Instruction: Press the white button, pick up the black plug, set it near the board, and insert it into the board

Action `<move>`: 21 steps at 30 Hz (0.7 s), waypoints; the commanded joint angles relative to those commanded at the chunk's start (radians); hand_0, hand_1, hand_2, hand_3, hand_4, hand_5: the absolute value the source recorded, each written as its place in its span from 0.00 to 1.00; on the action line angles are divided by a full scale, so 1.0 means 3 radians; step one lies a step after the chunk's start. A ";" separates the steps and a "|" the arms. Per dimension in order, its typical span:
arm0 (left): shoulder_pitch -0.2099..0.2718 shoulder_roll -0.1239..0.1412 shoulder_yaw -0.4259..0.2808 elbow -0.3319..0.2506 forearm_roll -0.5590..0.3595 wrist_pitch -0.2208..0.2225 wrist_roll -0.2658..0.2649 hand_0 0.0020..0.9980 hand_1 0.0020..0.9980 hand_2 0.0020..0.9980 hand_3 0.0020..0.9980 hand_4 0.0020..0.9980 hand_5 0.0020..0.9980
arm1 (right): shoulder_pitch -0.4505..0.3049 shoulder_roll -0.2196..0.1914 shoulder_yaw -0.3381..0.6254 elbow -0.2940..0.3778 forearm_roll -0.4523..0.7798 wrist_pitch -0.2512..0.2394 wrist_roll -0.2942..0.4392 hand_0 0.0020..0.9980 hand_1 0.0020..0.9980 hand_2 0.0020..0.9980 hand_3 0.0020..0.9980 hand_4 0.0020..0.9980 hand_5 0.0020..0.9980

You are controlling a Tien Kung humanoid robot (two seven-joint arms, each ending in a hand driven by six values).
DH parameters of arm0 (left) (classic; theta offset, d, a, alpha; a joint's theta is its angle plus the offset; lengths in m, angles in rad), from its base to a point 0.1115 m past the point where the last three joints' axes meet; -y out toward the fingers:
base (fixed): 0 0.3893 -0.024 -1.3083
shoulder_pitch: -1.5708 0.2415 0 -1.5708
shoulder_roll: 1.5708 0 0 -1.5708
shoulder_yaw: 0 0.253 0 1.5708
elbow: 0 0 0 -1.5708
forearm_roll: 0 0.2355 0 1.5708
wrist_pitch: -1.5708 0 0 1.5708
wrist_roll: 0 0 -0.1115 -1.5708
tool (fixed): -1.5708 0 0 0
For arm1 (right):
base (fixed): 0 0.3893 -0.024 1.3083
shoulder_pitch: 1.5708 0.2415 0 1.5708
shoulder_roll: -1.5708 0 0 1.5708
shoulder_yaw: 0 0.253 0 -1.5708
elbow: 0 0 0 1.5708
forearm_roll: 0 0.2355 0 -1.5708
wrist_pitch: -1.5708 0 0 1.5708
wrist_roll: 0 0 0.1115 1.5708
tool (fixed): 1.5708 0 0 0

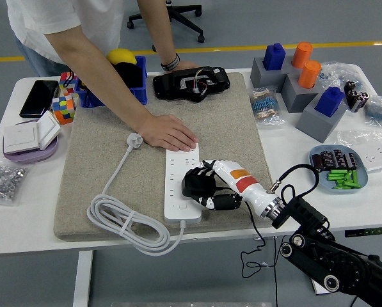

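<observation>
— Resting on the near half of the white power strip (182, 185), my right hand (200, 185) has its fingers (211, 203) curled over something dark. I take it to be the black plug (192, 184), pressed down against the sockets.

— Is it actually seated?

— I cannot tell; my own fingers cover the contact. The grip looks closed around the plug, not spread, and the hand sits directly on the board, so I judge this to be the insertion step.

— And the white button?

— It lies at the strip's near end, just in front of my knuckles (189, 206). Whether it is pressed does not show.

— Why is the person reaching in?

— From the far side, a hand (169, 134) lies flat on the strip's far end. My guess is that it pins the board so my push does not slide it along the grey mat (107, 173).

— What about the cord?

— The strip's white cable (123, 220) is coiled to the left on the mat, its own white plug (135, 140) lying near the person's wrist, well out of my way.

— Your other arm?

— Not visible. The risk I see is pushing at a slant: the pins could bind, so the press should go straight down.
</observation>
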 joint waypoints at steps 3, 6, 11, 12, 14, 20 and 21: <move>0.0002 -0.0001 0.0001 0.0000 -0.0006 0.0001 0.0000 0.47 0.50 0.51 0.58 0.59 0.27 | 0.0000 -0.0002 -0.0009 -0.0006 -0.0006 0.0001 -0.0002 0.44 0.35 0.38 0.56 0.72 0.00; 0.0002 -0.0001 0.0000 0.0000 -0.0002 -0.0001 0.0000 0.47 0.50 0.51 0.58 0.59 0.27 | -0.0001 -0.0004 -0.0027 -0.0012 -0.0011 0.0002 -0.0001 0.44 0.35 0.38 0.56 0.72 0.00; 0.0002 0.0000 -0.0005 0.0000 0.0008 -0.0002 0.0002 0.47 0.50 0.51 0.58 0.59 0.27 | 0.0008 -0.0001 -0.0053 -0.0004 -0.0023 0.0001 0.0002 0.45 0.35 0.38 0.56 0.72 0.00; 0.0003 -0.0001 -0.0006 0.0000 0.0009 -0.0003 0.0002 0.47 0.50 0.51 0.58 0.59 0.27 | 0.0010 0.0002 -0.0057 -0.0005 -0.0027 0.0001 0.0002 0.45 0.35 0.38 0.56 0.72 0.00; 0.0004 -0.0001 -0.0004 0.0000 0.0011 -0.0002 0.0001 0.47 0.50 0.51 0.58 0.59 0.27 | 0.0014 0.0008 -0.0062 -0.0009 -0.0040 -0.0001 0.0002 0.45 0.35 0.38 0.56 0.72 0.00; 0.0006 -0.0001 0.0001 0.0000 -0.0006 -0.0001 0.0000 0.47 0.50 0.51 0.58 0.59 0.27 | 0.0032 0.0022 -0.0090 -0.0025 -0.0087 -0.0018 0.0003 0.45 0.35 0.38 0.56 0.72 0.00; 0.0006 0.0000 0.0001 0.0000 -0.0006 -0.0001 -0.0001 0.47 0.50 0.51 0.58 0.59 0.27 | 0.0036 0.0025 -0.0097 -0.0024 -0.0091 -0.0023 0.0003 0.45 0.35 0.38 0.56 0.72 0.00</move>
